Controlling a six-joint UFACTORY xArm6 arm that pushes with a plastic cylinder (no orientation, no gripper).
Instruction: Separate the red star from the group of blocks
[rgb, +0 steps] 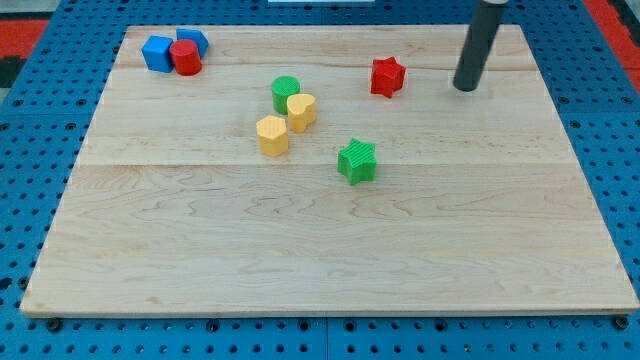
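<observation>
red star-shaped block: sits flat near the view's top, apart from the other blocks; no clear long axis, heading unreadable | my tip: dark rod near-upright, to the star's right, not touching | jaws: none, bare rod | pale wooden board

The small red star-shaped plastic block lies flat on the pale wooden board, in the far part of it and right of centre. It stands alone, touching nothing. The group of blocks sits to its left and nearer: a green cylinder, a yellow heart-like block touching it, a yellow block, and a green star nearest.
</observation>
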